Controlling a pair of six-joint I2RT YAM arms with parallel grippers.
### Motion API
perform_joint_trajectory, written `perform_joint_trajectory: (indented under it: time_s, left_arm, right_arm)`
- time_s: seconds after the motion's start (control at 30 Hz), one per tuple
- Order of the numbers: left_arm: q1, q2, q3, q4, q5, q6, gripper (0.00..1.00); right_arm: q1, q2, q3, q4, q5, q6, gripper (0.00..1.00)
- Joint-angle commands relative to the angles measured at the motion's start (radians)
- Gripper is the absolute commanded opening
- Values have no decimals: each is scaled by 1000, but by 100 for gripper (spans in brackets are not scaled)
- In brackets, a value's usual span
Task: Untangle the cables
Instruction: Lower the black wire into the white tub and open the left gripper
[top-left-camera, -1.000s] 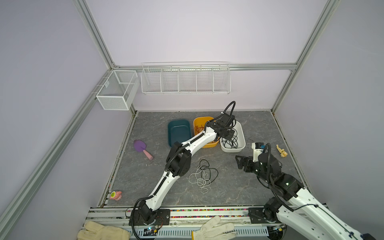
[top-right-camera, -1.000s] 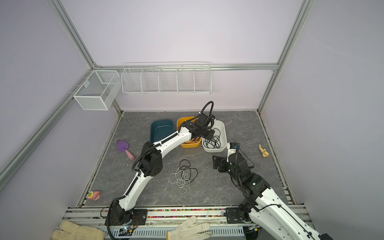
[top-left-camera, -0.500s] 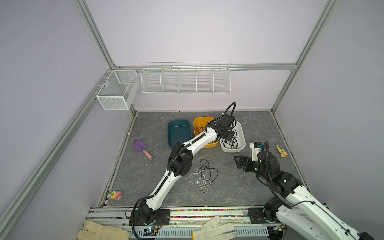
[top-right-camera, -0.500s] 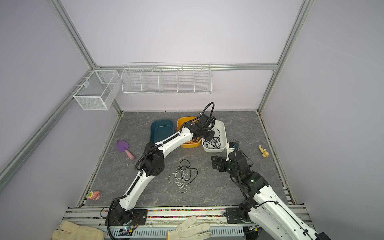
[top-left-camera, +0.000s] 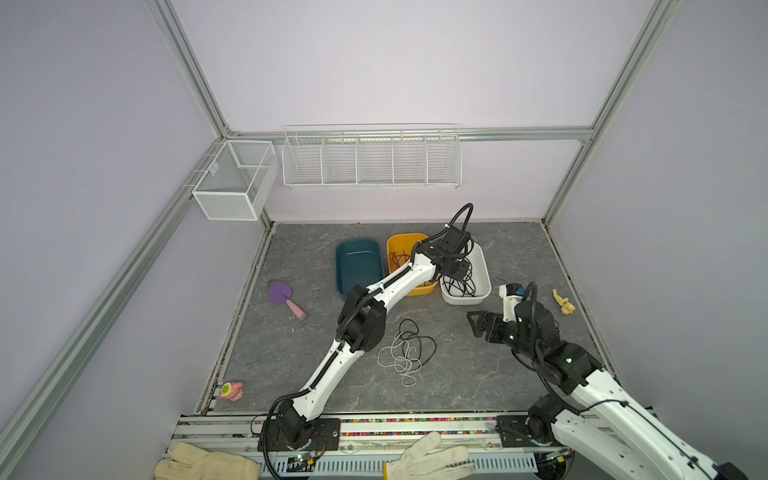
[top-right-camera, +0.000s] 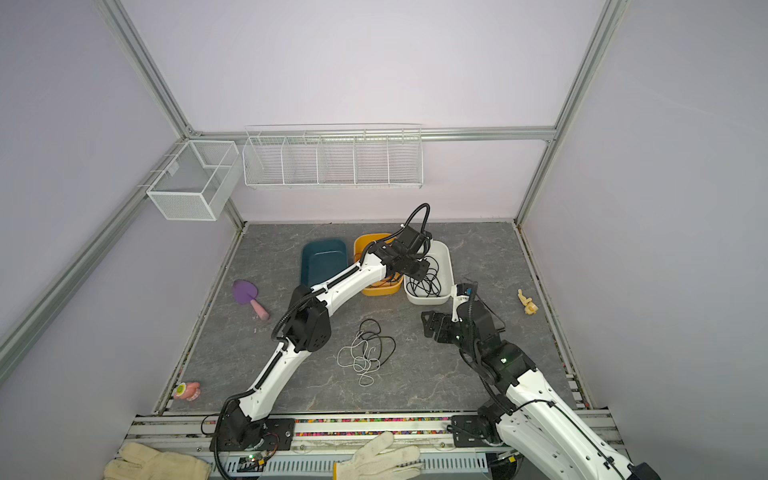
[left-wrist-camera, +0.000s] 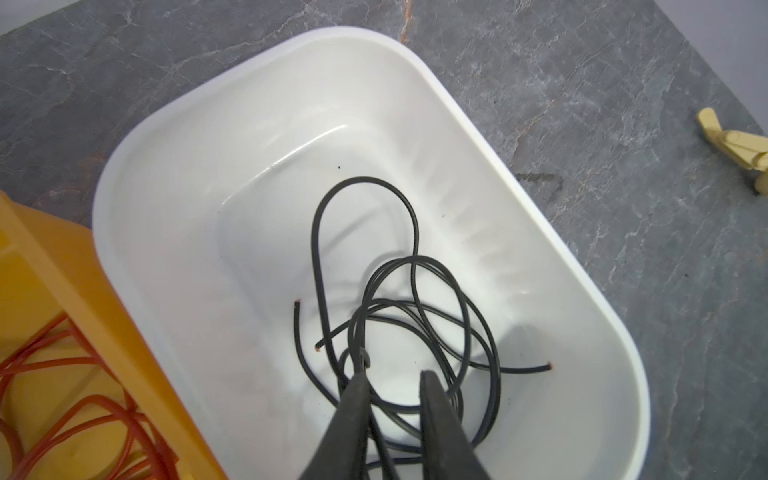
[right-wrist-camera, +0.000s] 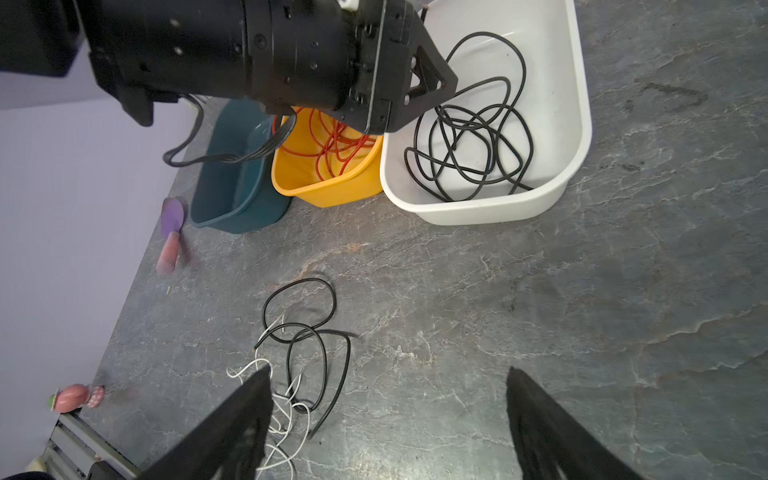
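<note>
The left gripper (left-wrist-camera: 392, 374) hangs over the white tub (left-wrist-camera: 540, 232), near its front end. Its jaws are parted by a narrow gap and nothing is clamped between them. The black cables (left-wrist-camera: 409, 318) lie in a loose heap on the tub floor directly under the gripper. One small loop of them sits right at the tip of one finger (left-wrist-camera: 357, 399); whether it touches cannot be told. Both top views show this gripper (top-left-camera: 457, 272) (top-right-camera: 417, 268) reaching across the yellow tub (top-left-camera: 399, 243) to the white tub (top-left-camera: 484, 274).

The red-orange cables (right-wrist-camera: 336, 145) are coiled inside the yellow tub (right-wrist-camera: 332, 187), which stands touching the white tub (right-wrist-camera: 478, 208) on one side. The teal tub (right-wrist-camera: 232, 195) stands just beside it on the other.

The right gripper (right-wrist-camera: 388, 370) is spread wide and holds nothing. It is raised above the grey bench (top-left-camera: 478, 374), in front of the white tub and pointing toward the middle of the bench. The loose tangle (right-wrist-camera: 299, 345) of black and white cables lies flat on the bench near this gripper but apart from it. In the right wrist view one finger (right-wrist-camera: 249, 399) covers the tangle's edge, and much of the rest shows inside the gap between the fingers. In both top views the tangle (top-left-camera: 405, 349) (top-right-camera: 365, 349) rests between the two arms, with the right gripper (top-left-camera: 476, 324) (top-right-camera: 428, 322) off to its right.
</note>
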Motion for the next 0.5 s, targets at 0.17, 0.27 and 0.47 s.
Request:
perform_joint_trajectory:
  time_s: [0.17,0.27,0.47]
  left_arm:
    - [-2,-5,63,-49,-5,19,37]
    - [-3,-13,65,-52,-17,27,41]
    - [-2,-42,71,-51,-49,45,48]
  right_arm:
    - [-10,2,14,22,-19,16,89]
    - [-12,3,14,22,-20,16,89]
    - [-14,-1,14,21,-20,16,89]
